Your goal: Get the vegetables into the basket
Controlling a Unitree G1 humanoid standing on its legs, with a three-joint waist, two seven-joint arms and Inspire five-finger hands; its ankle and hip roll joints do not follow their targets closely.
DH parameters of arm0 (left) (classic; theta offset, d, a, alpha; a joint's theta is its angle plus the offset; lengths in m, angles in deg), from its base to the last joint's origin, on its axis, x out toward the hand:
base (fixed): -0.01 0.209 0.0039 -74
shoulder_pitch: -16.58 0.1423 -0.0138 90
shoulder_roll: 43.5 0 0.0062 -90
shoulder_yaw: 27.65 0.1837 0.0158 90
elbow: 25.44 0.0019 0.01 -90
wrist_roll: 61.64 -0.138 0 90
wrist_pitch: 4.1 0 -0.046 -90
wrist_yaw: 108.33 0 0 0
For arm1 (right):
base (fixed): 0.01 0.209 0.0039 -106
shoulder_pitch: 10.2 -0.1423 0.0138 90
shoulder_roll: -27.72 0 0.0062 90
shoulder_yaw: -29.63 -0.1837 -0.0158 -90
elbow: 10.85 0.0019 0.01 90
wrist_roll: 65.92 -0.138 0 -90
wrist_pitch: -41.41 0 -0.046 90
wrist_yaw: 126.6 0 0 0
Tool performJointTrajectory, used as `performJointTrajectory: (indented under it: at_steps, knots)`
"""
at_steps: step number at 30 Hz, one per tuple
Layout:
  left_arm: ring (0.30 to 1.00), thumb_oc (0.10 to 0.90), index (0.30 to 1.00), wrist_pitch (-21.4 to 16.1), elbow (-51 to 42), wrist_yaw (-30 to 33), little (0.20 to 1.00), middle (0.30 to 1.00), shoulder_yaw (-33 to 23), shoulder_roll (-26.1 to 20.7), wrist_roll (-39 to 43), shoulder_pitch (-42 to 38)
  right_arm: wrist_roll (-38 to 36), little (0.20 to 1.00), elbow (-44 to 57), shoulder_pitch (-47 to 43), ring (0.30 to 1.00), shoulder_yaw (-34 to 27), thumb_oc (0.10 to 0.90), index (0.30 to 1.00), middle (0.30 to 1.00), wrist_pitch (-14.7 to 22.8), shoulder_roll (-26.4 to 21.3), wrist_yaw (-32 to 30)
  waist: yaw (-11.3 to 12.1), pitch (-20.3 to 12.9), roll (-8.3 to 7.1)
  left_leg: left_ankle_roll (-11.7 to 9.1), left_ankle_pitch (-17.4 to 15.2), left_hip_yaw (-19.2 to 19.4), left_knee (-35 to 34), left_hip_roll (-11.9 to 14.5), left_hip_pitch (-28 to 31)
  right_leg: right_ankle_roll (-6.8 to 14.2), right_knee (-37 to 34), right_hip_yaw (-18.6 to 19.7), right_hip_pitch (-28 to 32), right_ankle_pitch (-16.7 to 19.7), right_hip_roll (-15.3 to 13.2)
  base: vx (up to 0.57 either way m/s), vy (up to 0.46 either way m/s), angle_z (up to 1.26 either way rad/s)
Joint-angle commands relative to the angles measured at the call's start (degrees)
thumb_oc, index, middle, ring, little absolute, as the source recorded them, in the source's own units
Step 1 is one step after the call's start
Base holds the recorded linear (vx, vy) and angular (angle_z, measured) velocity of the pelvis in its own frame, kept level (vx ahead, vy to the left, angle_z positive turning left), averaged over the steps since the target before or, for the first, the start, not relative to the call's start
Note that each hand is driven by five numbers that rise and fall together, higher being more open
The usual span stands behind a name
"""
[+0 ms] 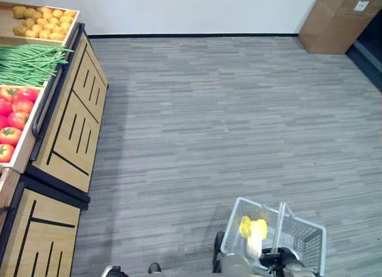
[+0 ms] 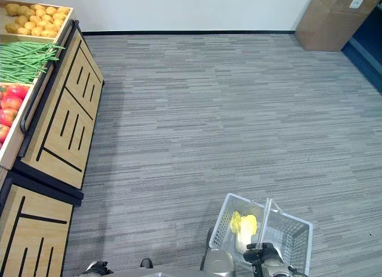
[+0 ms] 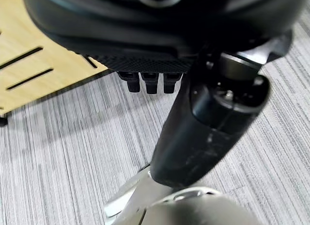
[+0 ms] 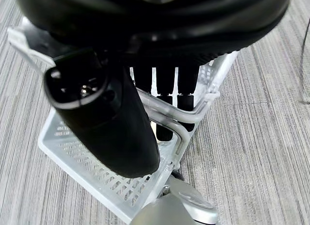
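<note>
The white basket (image 1: 305, 240) hung low at the robot's right side, above the grey carpet (image 1: 227, 122). The right hand (image 4: 121, 133) carried it, its fingers (image 4: 164, 96) hooked round the basket's grey handle (image 4: 167, 116) with the thumb lying alongside. In the head views that handle ran as a bar across the top of the basket, pointing away from the robot.

Inside the basket, against the wall nearest the robot's middle, lay a pale cabbage (image 1: 255, 232) with yellow leaves. Its long axis ran roughly towards and away from the robot, the yellow leafy end pointing away and the whitish stalk end nearer the robot.

The left hand (image 3: 203, 123) hung over the carpet beside a wooden panel of the stand (image 1: 71, 128); its short row of fingers (image 3: 150, 82) was spread open and held nothing, with the thumb jutting forward.

The wooden stand stood at the robot's left, well apart from the basket. On it lay potatoes (image 1: 45, 23) at the far end, then green beans (image 1: 27, 63), then tomatoes (image 1: 15, 119) nearest. A cardboard box (image 1: 340, 17) stood against the far wall on the right.
</note>
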Motion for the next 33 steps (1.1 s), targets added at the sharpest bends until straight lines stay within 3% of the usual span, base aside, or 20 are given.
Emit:
performJointTrajectory:
  at_steps: [1, 3, 4, 6, 9, 10, 13, 14, 15, 17, 19, 20, 21, 22, 24, 27, 33]
  knots:
    - [1.0, 0.9, 1.0, 0.0, 1.1, -0.5, 1.0, 1.0, 1.2, -0.2, -1.0, -2.8, 0.5, 0.3, -3.1, 1.2, 0.3, 2.0, 0.4, 0.3, 0.3, -0.6, -0.8, -0.4, -1.3, 0.5, -0.48, 2.1, -6.2, -2.7, 1.2, -4.9, 3.9, 2.7, 2.0, 4.6, -10.3, 3.7, 1.0, 0.14, -0.124, 0.31]
    - [1.0, 0.9, 1.0, -0.1, 1.1, -0.5, 1.0, 1.0, 1.2, -0.1, -0.7, -2.8, 0.5, 0.3, -3.2, 1.3, 0.3, 1.9, 0.4, 0.3, 0.3, -0.7, -1.0, -0.3, -1.3, 0.4, -0.17, 1.8, -6.2, -3.2, 2.5, -4.5, 3.6, 2.2, 2.7, 4.5, -10.3, 2.8, 1.2, 0.16, -0.162, 0.27]
    - [1.0, 0.9, 1.0, 0.0, 0.8, -0.4, 1.0, 1.0, 1.8, 0.2, -0.2, -3.2, 0.7, 0.3, -3.4, 1.1, 0.3, 2.5, 0.4, 0.3, 0.3, -0.6, -1.8, -0.3, -1.4, 0.7, 0.77, 0.8, -5.4, -4.0, 5.4, -3.1, 2.4, 0.8, 3.5, 4.3, -9.7, 1.1, 2.2, 0.17, -0.194, 0.12]
    - [1.0, 0.9, 1.0, 0.0, 0.8, -0.4, 1.0, 1.0, 2.0, 0.2, -0.2, -3.4, 0.7, 0.3, -3.6, 1.0, 0.3, 2.6, 0.4, 0.3, 0.3, -0.7, -2.0, -0.3, -1.6, 0.6, 0.66, 0.5, -4.8, -4.4, 6.1, -2.9, 1.5, 0.4, 3.2, 4.0, -9.6, 0.7, 2.2, 0.16, -0.185, 0.28]
    - [1.0, 0.9, 1.0, 0.0, 0.7, 0.0, 1.0, 1.0, 1.7, 0.5, 1.2, -3.7, 0.8, 0.3, -3.6, 0.7, 0.3, 3.0, 0.4, 0.3, 0.3, -0.7, -2.5, -0.2, -1.4, 0.6, 1.04, -0.9, -2.2, -5.4, 9.4, -1.9, 0.0, -1.0, 3.1, 3.3, -8.0, -1.2, 3.7, 0.18, -0.213, 0.29]
    - [1.0, 0.9, 1.0, 0.1, 0.7, 0.2, 1.0, 1.0, 1.3, 0.6, 2.0, -3.8, 1.0, 0.3, -3.4, 0.6, 0.3, 3.4, 0.4, 0.3, 0.3, -0.7, -2.7, 0.0, -1.1, 0.9, 1.05, -2.1, 1.0, -6.2, 13.6, -1.3, -1.7, -2.4, 3.1, 3.2, -6.8, -3.0, 4.9, 0.16, -0.196, 0.05]
    - [1.0, 0.9, 1.0, 0.1, 0.3, 0.6, 1.0, 1.0, 1.5, 0.7, 2.8, -4.0, 1.2, 0.3, -3.3, 0.4, 0.3, 3.9, 0.4, 0.3, 0.3, -0.7, -3.0, 0.1, 0.0, 2.0, -0.22, -2.5, 5.0, -7.3, 22.7, -2.0, -6.2, -4.1, 2.6, 3.4, -4.2, -4.5, 5.6, 0.13, -0.182, 0.12]
    - [1.0, 0.9, 1.0, 0.1, 0.3, 0.6, 1.0, 1.0, 1.5, 0.7, 2.8, -4.1, 1.2, 0.3, -3.3, 0.4, 0.3, 3.9, 0.4, 0.3, 0.3, -0.7, -3.0, 0.1, -0.1, 2.0, -0.2, -2.5, 4.9, -7.4, 22.9, -2.0, -6.4, -4.1, 2.6, 3.3, -4.2, -4.5, 5.6, 0.11, -0.157, -0.05]
    - [1.0, 0.9, 1.0, 0.1, 0.0, 0.5, 1.0, 1.0, 2.0, 0.7, 2.8, -4.3, 1.4, 0.3, -3.2, 0.4, 0.3, 4.2, 0.4, 0.3, 0.3, -0.8, -3.4, 0.1, 0.6, 2.7, -1.24, -1.9, 5.5, -6.6, 25.4, -2.2, -9.4, -4.5, 1.9, 3.2, -2.4, -5.4, 5.4, 0.12, -0.109, -0.12]
    - [1.0, 0.9, 1.0, 0.2, -0.5, 0.4, 1.0, 1.0, 2.5, 0.9, 2.7, -4.7, 1.1, 0.3, -3.4, 0.3, 0.3, 3.9, 0.4, 0.3, 0.3, -1.0, -3.8, 0.0, 0.7, 3.0, -1.8, -0.4, 3.1, -2.0, 20.2, 0.1, -13.2, -3.4, 0.9, 2.7, -1.0, -5.7, 4.3, 0.13, -0.051, 0.0]
    - [1.0, 0.9, 1.0, 0.2, -0.6, 0.5, 1.0, 1.0, 2.6, 0.8, 2.5, -4.8, 1.1, 0.3, -3.5, 0.3, 0.3, 3.8, 0.4, 0.3, 0.3, -1.1, -3.8, 0.0, 1.2, 3.1, -1.88, -0.1, 2.1, -1.2, 17.9, 0.5, -13.5, -2.9, 0.7, 2.8, -0.6, -5.9, 4.1, 0.12, 0.052, 0.34]
    - [1.0, 0.9, 1.0, 0.2, -0.5, 0.7, 1.0, 1.0, 2.7, 0.8, 2.4, -4.7, 1.3, 0.3, -3.6, 0.5, 0.3, 4.0, 0.4, 0.3, 0.3, -1.3, -3.9, -0.2, 1.9, 2.9, -1.63, -0.5, 3.9, -0.7, 10.6, 1.8, -16.6, -1.9, 0.3, 2.8, 0.1, -6.4, 3.8, 0.15, 0.071, 0.06]
    - [1.0, 0.9, 1.0, 0.2, -0.5, 0.7, 1.0, 1.0, 2.7, 0.8, 2.4, -4.7, 1.3, 0.3, -3.6, 0.5, 0.3, 3.9, 0.4, 0.3, 0.3, -1.3, -4.0, -0.2, 2.0, 2.9, -1.67, -0.5, 4.1, -0.6, 10.1, 1.7, -16.3, -1.9, 0.3, 2.9, 0.1, -6.4, 3.8, 0.26, 0.172, 0.03]
    - [1.0, 0.9, 1.0, 0.1, -0.5, 0.9, 1.0, 1.0, 2.8, 0.8, 2.2, -4.6, 1.4, 0.3, -3.3, 0.6, 0.3, 3.7, 0.4, 0.3, 0.3, -1.1, -4.2, -0.7, 2.6, 2.9, -0.77, -1.9, 9.4, -0.5, 4.9, 4.1, -19.0, -1.3, -0.1, 3.3, 1.5, -7.3, 3.9, 0.2, 0.165, 0.1]
    - [1.0, 0.9, 1.0, 0.3, -0.4, 0.9, 1.0, 1.0, 3.0, 0.7, 1.7, -4.6, 1.4, 0.3, -3.4, 0.8, 0.3, 3.4, 0.4, 0.3, 0.3, -1.2, -4.3, -0.8, 2.9, 3.1, -0.42, -2.6, 11.5, 1.4, 3.0, 5.2, -19.1, -0.8, -0.2, 3.2, 2.8, -7.9, 3.4, 0.21, 0.205, -0.09]
    - [1.0, 0.9, 1.0, 0.2, -0.1, 0.6, 1.0, 1.0, 2.4, 0.6, 1.8, -3.9, 1.4, 0.3, -3.5, 0.6, 0.3, 3.6, 0.4, 0.3, 0.3, -1.1, -3.6, -0.7, 2.9, 2.0, -0.31, -2.0, 9.1, 2.4, 2.4, 4.5, -16.5, 0.0, -0.1, 4.1, 3.2, -7.8, 2.7, 0.13, 0.179, -0.34]
    - [1.0, 0.9, 1.0, 0.0, -0.2, 1.0, 1.0, 1.0, 2.4, -0.8, 1.5, -4.4, 1.9, 0.3, -3.5, -0.4, 0.3, 3.9, 0.4, 0.3, 0.3, -1.3, -2.6, -0.6, 3.4, 1.5, -1.95, 0.0, 5.3, 4.2, 4.7, 1.7, -15.8, 1.9, 0.1, 6.7, 2.6, -6.6, -0.7, 0.08, 0.188, -0.25]
